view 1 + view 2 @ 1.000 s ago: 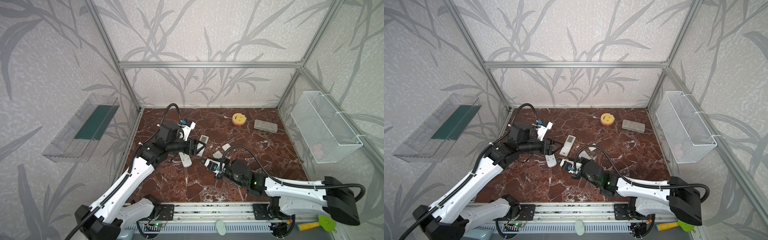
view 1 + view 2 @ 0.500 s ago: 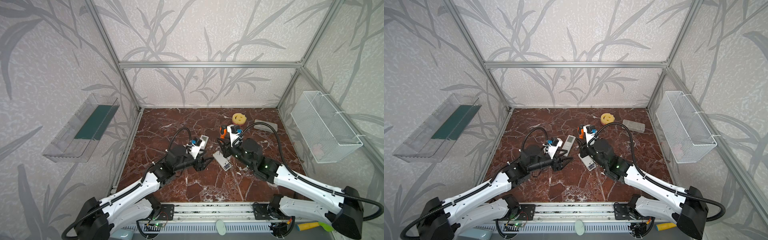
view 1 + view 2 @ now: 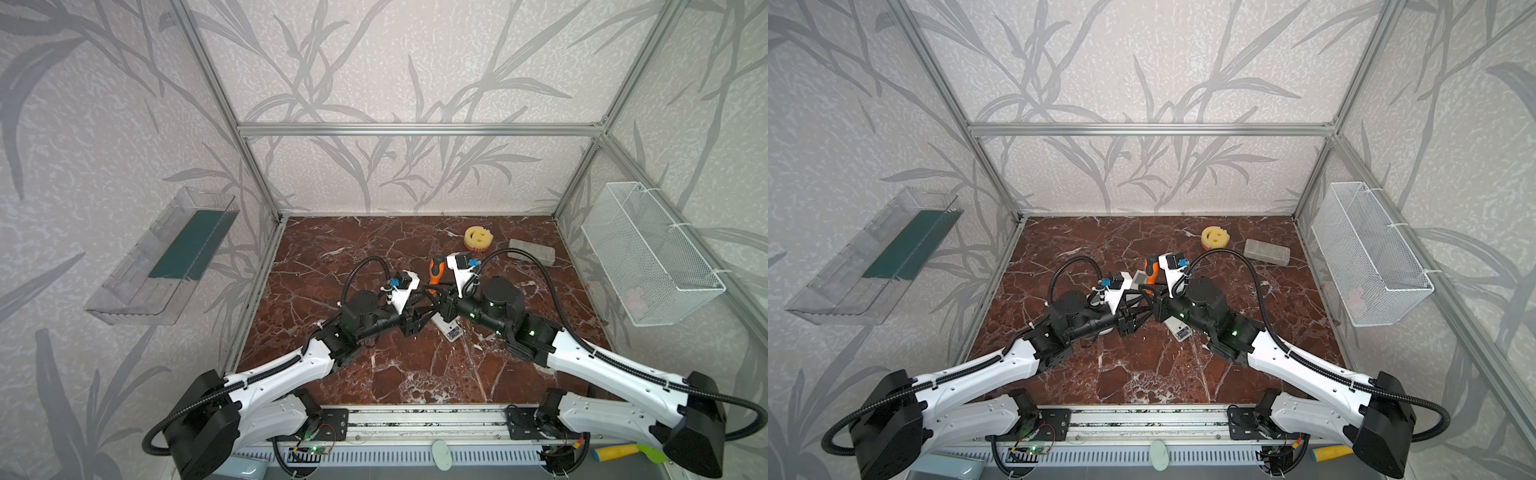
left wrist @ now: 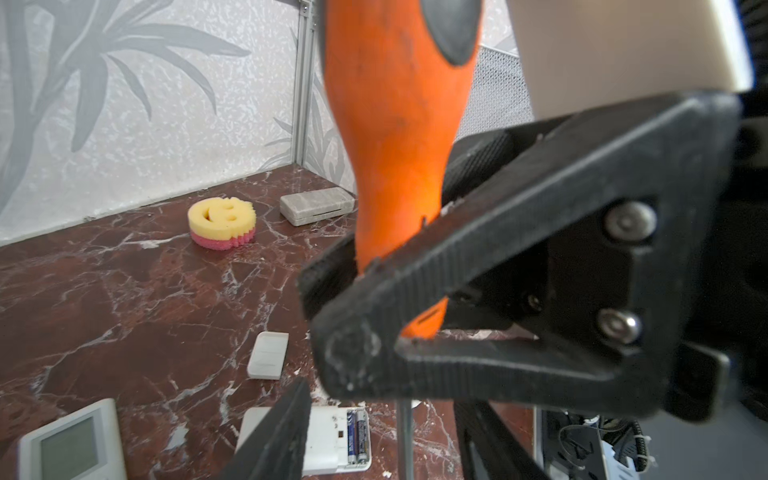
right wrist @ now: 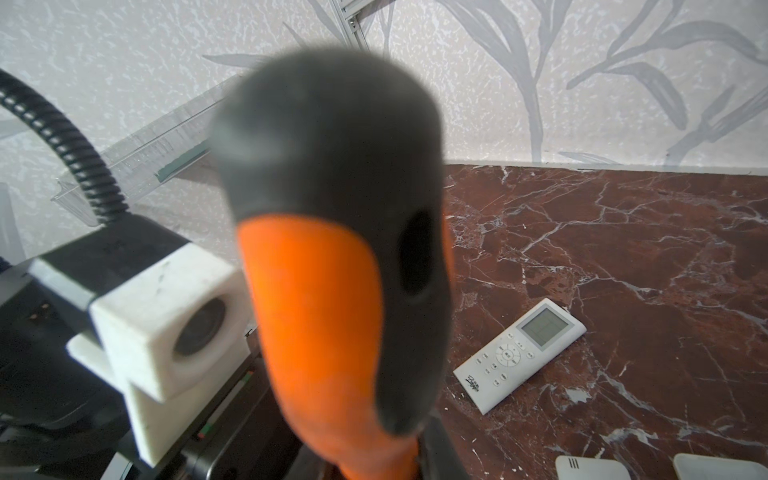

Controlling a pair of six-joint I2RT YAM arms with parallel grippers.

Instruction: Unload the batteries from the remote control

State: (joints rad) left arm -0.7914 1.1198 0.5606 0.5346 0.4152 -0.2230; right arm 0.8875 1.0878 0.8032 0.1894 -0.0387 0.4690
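Note:
A white remote control point(image 4: 324, 436) lies face down with its compartment open, and two slim dark batteries point(image 4: 357, 432) sit side by side in it. In both top views only the remote's point(image 3: 451, 331) point(image 3: 1179, 331) end shows under the arms. My right gripper point(image 3: 441, 297) is shut on the orange handle of a screwdriver point(image 4: 395, 145) point(image 5: 324, 291) that stands upright above the remote. My left gripper point(image 4: 384, 436) point(image 3: 426, 312) faces it, jaws apart on either side of the metal shaft point(image 4: 405, 436), which touches neither finger.
A second remote point(image 5: 519, 355) lies face up with its screen showing. Small white covers point(image 4: 268, 355) point(image 5: 592, 469) lie on the marble floor. A yellow smiley sponge point(image 3: 478, 238) and a grey block point(image 3: 532, 250) sit at the back. A wire basket point(image 3: 648, 253) hangs on the right wall, a clear tray point(image 3: 166, 257) on the left.
The right arm has risen and turned its gripper, and the left arm has come down a little. The right gripper now holds the screwdriver upright, and the left gripper has closed in on its shaft with its jaws narrowing.

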